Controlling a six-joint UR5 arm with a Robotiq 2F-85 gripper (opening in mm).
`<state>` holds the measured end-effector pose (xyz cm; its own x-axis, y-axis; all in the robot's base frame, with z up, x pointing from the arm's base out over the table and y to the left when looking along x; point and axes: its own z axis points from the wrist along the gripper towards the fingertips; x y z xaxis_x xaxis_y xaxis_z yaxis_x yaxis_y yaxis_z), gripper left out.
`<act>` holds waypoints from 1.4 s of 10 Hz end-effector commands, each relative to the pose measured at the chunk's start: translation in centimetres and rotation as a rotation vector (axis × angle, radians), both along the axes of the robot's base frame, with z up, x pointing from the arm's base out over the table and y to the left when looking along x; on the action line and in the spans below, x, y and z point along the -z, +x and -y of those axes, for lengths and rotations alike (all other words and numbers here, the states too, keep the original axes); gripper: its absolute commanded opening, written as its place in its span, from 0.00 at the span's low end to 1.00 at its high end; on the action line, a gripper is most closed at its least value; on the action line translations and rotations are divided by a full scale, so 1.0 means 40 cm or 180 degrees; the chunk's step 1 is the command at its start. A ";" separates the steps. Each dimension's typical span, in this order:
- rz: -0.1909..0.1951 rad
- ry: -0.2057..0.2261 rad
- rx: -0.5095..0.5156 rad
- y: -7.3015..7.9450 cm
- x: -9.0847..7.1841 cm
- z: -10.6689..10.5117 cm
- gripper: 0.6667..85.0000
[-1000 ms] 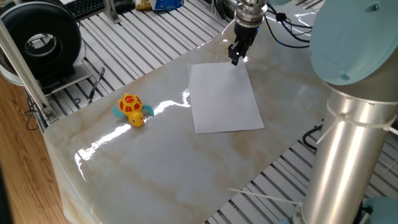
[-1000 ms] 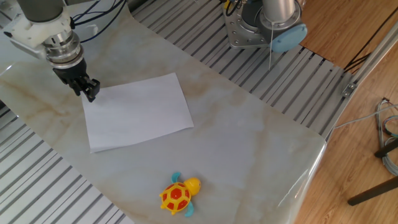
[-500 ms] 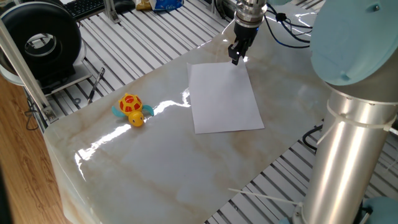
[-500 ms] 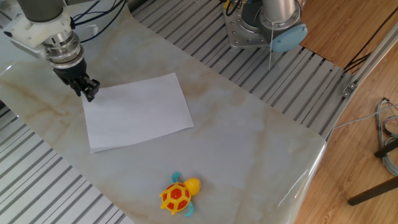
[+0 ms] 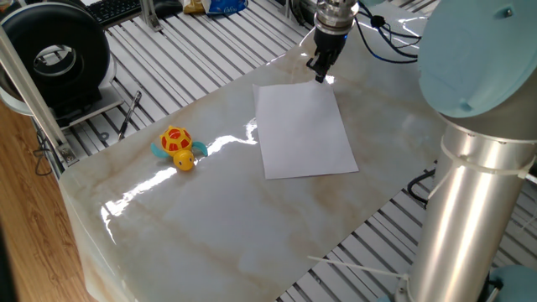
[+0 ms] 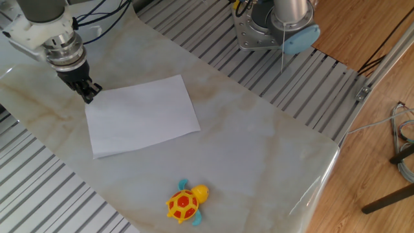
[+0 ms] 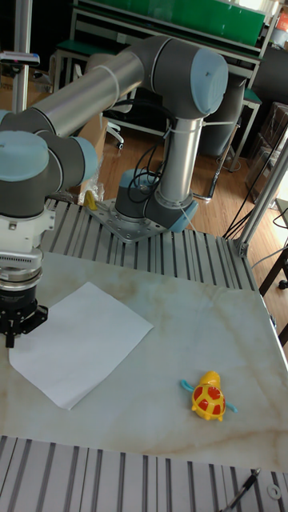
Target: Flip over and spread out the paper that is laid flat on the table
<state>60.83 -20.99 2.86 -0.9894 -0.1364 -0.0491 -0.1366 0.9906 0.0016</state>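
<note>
The white paper (image 5: 305, 131) lies flat on the marble table (image 5: 218, 218), also seen as paper (image 6: 142, 116) and paper (image 7: 80, 340). My gripper (image 5: 320, 75) stands upright at the sheet's far edge near a corner. Its fingertips are drawn together on that edge. In the other fixed view the gripper (image 6: 88, 97) touches the paper's top-left corner. In the tall view the gripper (image 7: 11, 336) sits at the sheet's left edge. The rest of the sheet shows no lift or fold.
A yellow toy turtle (image 5: 177, 148) with a red shell sits on the table, well apart from the paper; it shows too as the turtle (image 6: 185, 202). Grey slatted frame (image 5: 193, 59) surrounds the table. The arm's base (image 6: 275, 26) stands beyond the table's far edge.
The fingers, slightly apart at the paper's edge before, have closed together. The gripper has shifted a little and the sheet has slid a few pixels.
</note>
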 end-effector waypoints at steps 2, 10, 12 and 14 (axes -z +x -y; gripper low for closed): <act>-0.0018 0.0064 0.0003 -0.004 -0.063 -0.017 0.00; 0.0123 0.0140 -0.0174 -0.014 -0.142 -0.042 0.00; -0.0026 0.0105 -0.0075 -0.078 -0.227 -0.067 0.00; -0.0126 0.0104 0.0040 -0.120 -0.291 -0.112 0.00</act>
<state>57.88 -18.32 11.42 -0.9868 -0.1573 -0.0399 -0.1584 0.9870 0.0276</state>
